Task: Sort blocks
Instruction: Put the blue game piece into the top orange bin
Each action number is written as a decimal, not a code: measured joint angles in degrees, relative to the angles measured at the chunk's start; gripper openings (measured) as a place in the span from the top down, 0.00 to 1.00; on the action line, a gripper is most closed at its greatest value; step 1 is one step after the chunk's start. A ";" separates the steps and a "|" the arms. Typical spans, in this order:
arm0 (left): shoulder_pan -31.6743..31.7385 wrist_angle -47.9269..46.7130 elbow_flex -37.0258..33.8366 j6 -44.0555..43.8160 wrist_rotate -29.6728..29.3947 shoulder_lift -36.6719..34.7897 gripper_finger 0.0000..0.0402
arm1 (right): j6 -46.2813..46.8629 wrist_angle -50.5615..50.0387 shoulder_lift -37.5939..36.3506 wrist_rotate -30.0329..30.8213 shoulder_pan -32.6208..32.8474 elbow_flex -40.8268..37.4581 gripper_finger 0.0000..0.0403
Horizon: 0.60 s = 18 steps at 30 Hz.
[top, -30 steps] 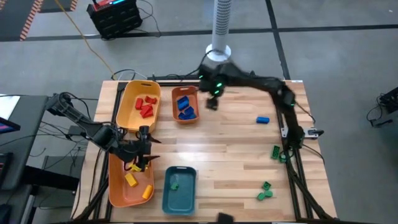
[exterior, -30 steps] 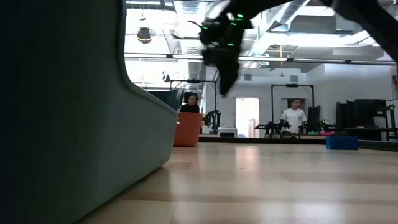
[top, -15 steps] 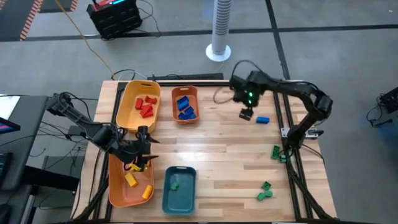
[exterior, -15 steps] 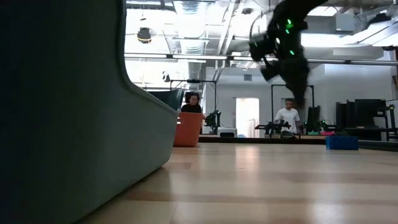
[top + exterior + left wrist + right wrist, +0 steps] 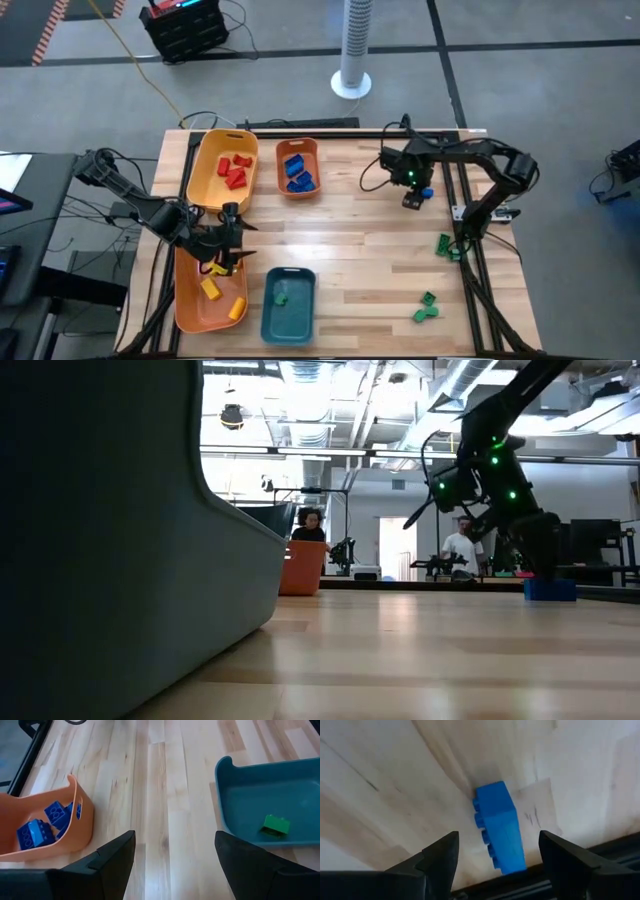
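A loose blue block (image 5: 499, 825) lies flat on the wooden table near its far right corner, showing also in the low view (image 5: 548, 589). My right gripper (image 5: 497, 842) hangs open just above it, pointing steeply down, with one finger to each side and no touch that I can see; from above it (image 5: 411, 198) half covers the block (image 5: 427, 190). My left gripper (image 5: 229, 250) waits open over the near-left tray (image 5: 185, 300), nothing between its fingers (image 5: 112, 857). Red, blue, yellow and green blocks lie in the trays.
A yellow tray (image 5: 208, 150) with red blocks and an orange tray (image 5: 283, 150) with blue blocks stand at the far left. A teal tray (image 5: 268, 320) holds one green block (image 5: 276, 825). Green blocks (image 5: 443, 243) (image 5: 426, 306) lie loose near the right edge, beside the frame rail (image 5: 470, 250).
My right gripper has swung from beside the orange tray toward the table's right edge and come down over the loose blue block, tipping from a slant to point steeply down. It has stayed open. The blue block has not moved.
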 joint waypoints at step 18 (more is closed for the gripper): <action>0.09 0.03 0.00 3.09 -1.66 0.01 0.33 | 1.04 8.19 -0.54 -9.49 0.11 0.81 0.84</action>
